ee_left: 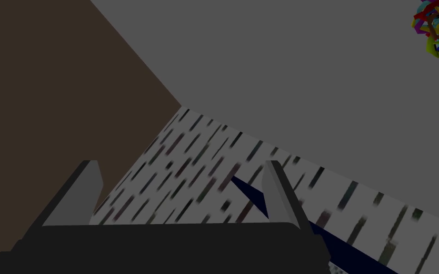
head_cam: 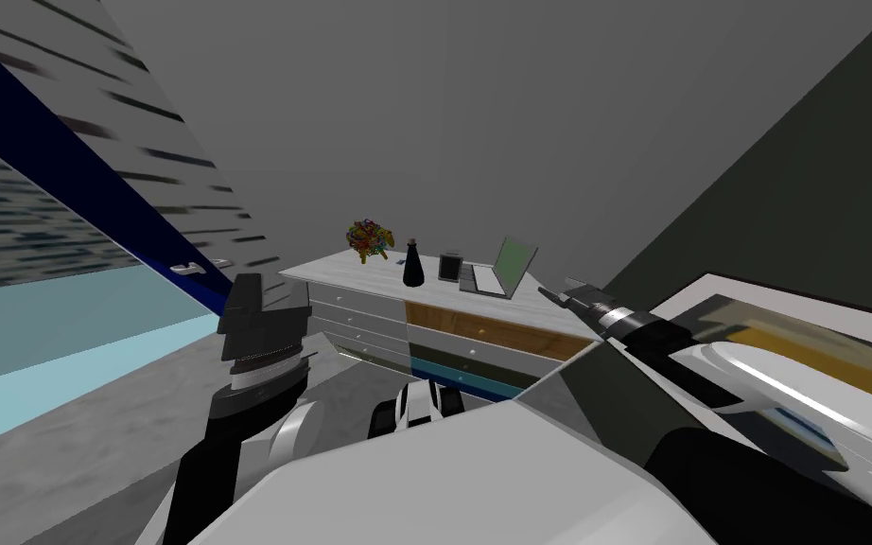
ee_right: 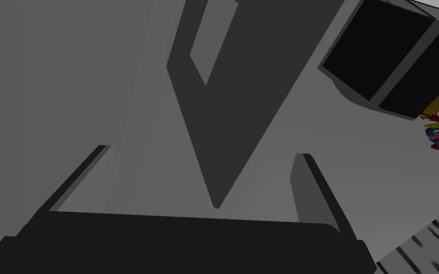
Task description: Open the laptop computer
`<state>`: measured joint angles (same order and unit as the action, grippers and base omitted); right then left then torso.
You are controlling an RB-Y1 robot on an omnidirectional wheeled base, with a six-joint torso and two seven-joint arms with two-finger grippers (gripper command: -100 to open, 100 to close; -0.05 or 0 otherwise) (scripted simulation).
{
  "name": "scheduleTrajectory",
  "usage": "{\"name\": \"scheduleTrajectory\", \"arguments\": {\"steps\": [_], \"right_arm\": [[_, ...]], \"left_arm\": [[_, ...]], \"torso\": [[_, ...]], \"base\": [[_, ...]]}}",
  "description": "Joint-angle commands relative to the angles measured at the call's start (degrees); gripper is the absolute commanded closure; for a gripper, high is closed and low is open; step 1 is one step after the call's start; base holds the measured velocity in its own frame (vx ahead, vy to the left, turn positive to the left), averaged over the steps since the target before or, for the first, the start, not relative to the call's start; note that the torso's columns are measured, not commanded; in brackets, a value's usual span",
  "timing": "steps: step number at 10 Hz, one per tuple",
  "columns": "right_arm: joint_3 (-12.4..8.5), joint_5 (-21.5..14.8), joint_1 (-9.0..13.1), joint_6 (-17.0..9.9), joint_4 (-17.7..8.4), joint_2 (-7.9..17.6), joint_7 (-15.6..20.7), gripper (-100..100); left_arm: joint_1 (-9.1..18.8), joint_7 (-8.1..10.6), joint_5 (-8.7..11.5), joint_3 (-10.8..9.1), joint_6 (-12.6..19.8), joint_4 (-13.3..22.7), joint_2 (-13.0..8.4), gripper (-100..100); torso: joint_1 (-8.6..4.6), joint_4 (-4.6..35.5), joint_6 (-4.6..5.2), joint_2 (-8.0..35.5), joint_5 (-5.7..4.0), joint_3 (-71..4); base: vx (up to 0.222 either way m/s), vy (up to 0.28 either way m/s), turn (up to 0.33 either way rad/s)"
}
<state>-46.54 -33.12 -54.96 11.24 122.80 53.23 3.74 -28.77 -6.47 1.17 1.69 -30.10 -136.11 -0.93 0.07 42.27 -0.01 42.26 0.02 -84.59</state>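
Closest in, left gripper (ee_left: 181, 166) hangs at my left side, fingers spread wide with nothing between them, aimed at a wall and out of this job. Moving across the white-topped dresser (head_cam: 330, 270), I get a tangle of bright colours (head_cam: 371, 239), then a dark bottle (head_cam: 413, 265), a small dark box (head_cam: 450, 266), and the laptop (head_cam: 500, 270) near the right end of the top. Its lid already stands raised off the base, greenish screen showing. Right gripper (head_cam: 555, 291) is just beside the laptop on its right, fingers parted and empty. Its wrist view has a dark slanted slab, likely the lid, ahead between them. I'd call this the backing-off step. Next move: draw the right gripper back, away from the laptop, gently, so the base doesn't skid toward the box.
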Motion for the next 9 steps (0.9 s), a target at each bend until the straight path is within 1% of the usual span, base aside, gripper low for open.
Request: {"name": "scheduleTrajectory", "arguments": {"steps": [1, 4, 8, 9], "right_arm": [[-4.34, -2.37, -2.43, -2.15, -1.60, 4.01, 0.13, -100], [-8.23, -4.63, -4.54, -4.42, -3.10, 9.02, 0.18, -100], [-12.15, -6.92, -6.72, -6.65, -4.41, 13.81, 0.25, -100], [-11.79, -6.43, -6.38, -5.77, -4.50, 12.98, 0.20, -100]], "left_arm": [[0.00, 0.00, 0.00, 0.00, 0.00, 0.00, 0.00, 0], [0.00, 0.00, 0.00, 0.00, 0.00, 0.00, 0.00, 0], [0.00, 0.00, 0.00, 0.00, 0.00, 0.00, 0.00, 0], [0.00, 0.00, 0.00, 0.00, 0.00, 0.00, 0.00, 0]], "torso": [[0.03, 0.00, 0.02, 0.00, 0.02, 0.00], [-0.12, 0.01, 0.01, 0.02, -0.04, 0.02], [-0.10, 0.03, 0.02, 0.09, -0.03, 0.06], [-0.06, 0.02, 0.02, 0.05, -0.02, 0.04]], "base": [[0.051, 0.092, 0.039], [0.047, 0.071, 0.043], [0.029, 0.047, 0.028], [0.012, 0.022, 0.006]]}}
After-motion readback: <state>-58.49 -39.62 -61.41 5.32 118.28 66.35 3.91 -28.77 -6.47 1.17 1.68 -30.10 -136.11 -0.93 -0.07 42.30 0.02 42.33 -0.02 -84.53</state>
